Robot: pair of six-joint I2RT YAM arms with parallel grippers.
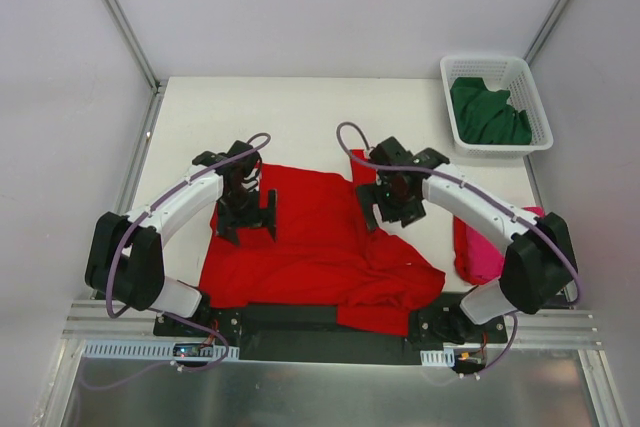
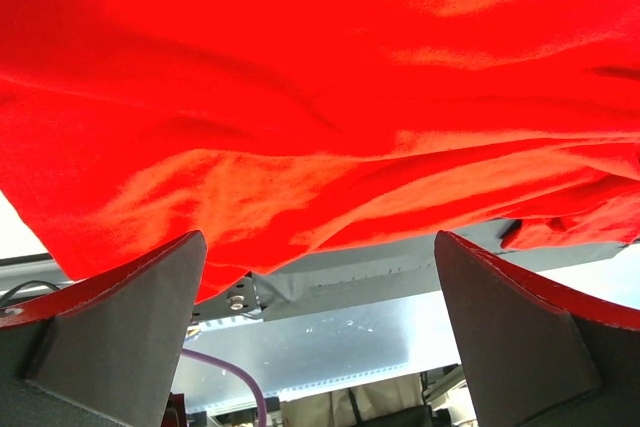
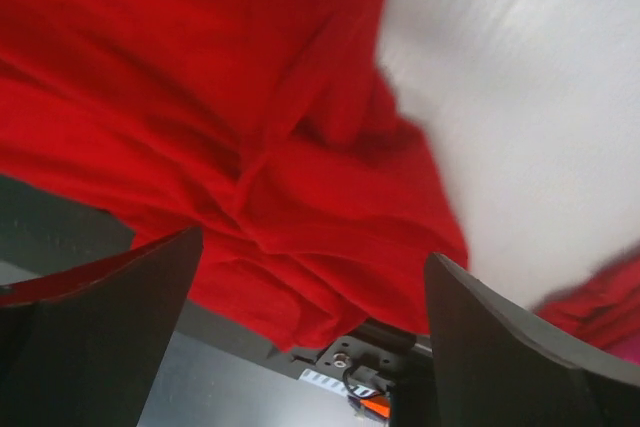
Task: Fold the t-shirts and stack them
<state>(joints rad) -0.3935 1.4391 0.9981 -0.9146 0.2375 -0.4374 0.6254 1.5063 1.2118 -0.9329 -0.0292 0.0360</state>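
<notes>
Lying rumpled at the tabletop's near edge, the red t-shirt (image 1: 320,252) looks unfolded. The left tool (image 1: 247,227) and right tool (image 1: 390,215) hover wide, empty. The pink t-shirt (image 1: 478,252) sits bundled at the right edge, and the green t-shirt (image 1: 488,112) waits in the far-right basket (image 1: 455,72).

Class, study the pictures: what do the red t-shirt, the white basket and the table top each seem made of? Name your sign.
Red t-shirt: soft matte cloth, likely cotton; it lies in loose folds and creases.
White basket: probably moulded plastic; thin regular lattice walls, smooth rim.
Table top: hard, flat, matte white surface; the material itself is unclear.
</notes>
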